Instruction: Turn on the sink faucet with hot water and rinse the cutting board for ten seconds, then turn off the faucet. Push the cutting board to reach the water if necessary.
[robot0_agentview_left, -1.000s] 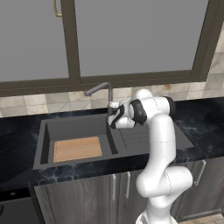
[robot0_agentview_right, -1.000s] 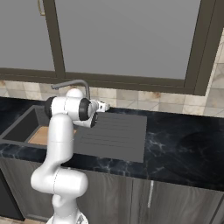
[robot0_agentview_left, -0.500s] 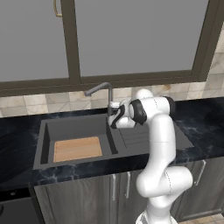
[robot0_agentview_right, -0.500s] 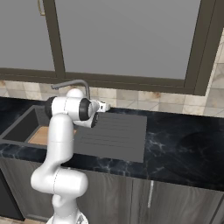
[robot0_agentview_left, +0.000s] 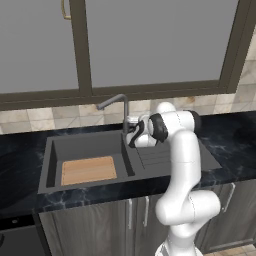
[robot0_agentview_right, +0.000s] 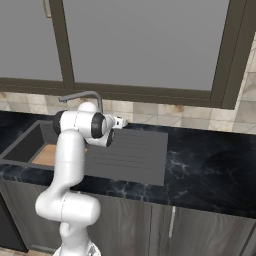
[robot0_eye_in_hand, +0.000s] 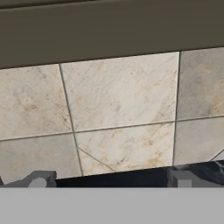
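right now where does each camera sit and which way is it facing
Left base view: behind the arm to its left, looking down over the sink, cutting board and faucet; arm rises lower right.
Right base view: behind to its right, same sink and faucet; arm rises lower left.
Hand view: on the hand, facing the tiled wall; finger tips at bottom.
Both base views share sink, faucet, board.

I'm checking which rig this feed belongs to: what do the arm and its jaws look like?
The arm has glossy white rounded segments with dark bands at the joints. Its gripper is small and white. In the hand view, two short dark grey fingertips show.
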